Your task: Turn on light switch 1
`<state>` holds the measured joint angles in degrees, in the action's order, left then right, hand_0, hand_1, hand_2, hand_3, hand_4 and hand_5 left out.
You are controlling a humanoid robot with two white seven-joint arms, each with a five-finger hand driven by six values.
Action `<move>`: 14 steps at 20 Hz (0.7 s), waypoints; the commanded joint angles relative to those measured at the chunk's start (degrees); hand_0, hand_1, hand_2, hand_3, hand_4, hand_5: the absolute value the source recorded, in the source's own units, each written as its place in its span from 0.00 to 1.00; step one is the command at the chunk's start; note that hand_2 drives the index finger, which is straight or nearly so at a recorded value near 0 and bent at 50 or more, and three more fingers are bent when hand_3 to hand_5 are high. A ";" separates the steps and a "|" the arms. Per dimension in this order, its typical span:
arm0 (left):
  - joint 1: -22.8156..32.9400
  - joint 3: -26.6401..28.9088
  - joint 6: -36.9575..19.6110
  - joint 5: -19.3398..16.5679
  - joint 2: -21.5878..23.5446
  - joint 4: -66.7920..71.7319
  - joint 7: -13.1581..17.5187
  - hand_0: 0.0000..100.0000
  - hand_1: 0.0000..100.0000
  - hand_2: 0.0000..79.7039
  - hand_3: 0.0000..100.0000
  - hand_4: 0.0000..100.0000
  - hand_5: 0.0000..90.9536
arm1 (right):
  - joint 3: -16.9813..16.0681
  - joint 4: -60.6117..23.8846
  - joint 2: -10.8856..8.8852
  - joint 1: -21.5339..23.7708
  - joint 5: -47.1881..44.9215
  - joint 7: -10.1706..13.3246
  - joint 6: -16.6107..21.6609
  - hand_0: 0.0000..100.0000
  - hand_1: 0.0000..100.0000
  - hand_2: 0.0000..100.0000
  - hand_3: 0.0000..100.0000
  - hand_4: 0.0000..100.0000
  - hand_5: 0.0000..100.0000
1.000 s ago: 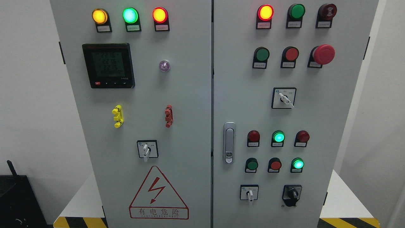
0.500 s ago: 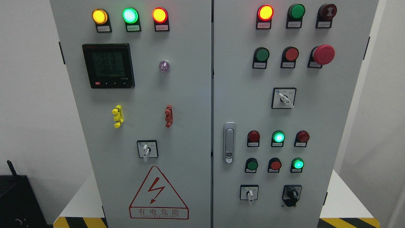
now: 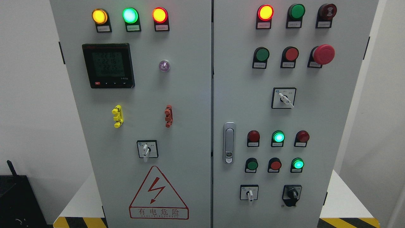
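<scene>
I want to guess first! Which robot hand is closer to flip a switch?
Can't pick left or right: neither hand shows in the head view. Only the cabinet shows, and its labels are too small to tell which is switch 1.

No part of the robot's body shows in the head view. Neither the left hand nor the right hand is in the picture, nor either arm, so its colours, shapes, cables, screws and markings cannot be told.
</scene>
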<state>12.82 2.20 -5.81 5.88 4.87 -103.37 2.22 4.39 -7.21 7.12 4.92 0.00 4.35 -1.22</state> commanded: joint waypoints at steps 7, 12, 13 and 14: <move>-6.92 -3.78 9.94 0.19 -1.97 -13.78 -0.90 0.26 0.58 0.54 0.61 0.77 0.80 | 0.00 0.00 0.00 0.00 -1.41 -0.04 -0.01 0.00 0.00 0.00 0.00 0.00 0.00; -11.75 -4.40 15.37 0.01 -2.67 -14.49 -4.24 0.25 0.59 0.55 0.63 0.78 0.80 | 0.00 0.00 0.00 0.00 -1.41 -0.04 -0.01 0.00 0.00 0.00 0.00 0.00 0.00; -12.46 -4.40 16.70 0.01 -3.20 -14.49 -4.24 0.25 0.60 0.55 0.63 0.78 0.80 | 0.00 0.00 0.00 0.00 -1.41 -0.04 -0.01 0.00 0.00 0.00 0.00 0.00 0.00; -13.16 -4.40 17.67 0.01 -3.64 -14.49 -4.33 0.25 0.60 0.56 0.63 0.78 0.80 | 0.00 0.00 0.00 0.00 -1.41 -0.04 -0.01 0.00 0.00 0.00 0.00 0.00 0.00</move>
<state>3.93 -0.22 8.74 5.98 3.23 -113.16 -1.35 4.39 -7.21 7.12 4.92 0.00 4.35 -1.22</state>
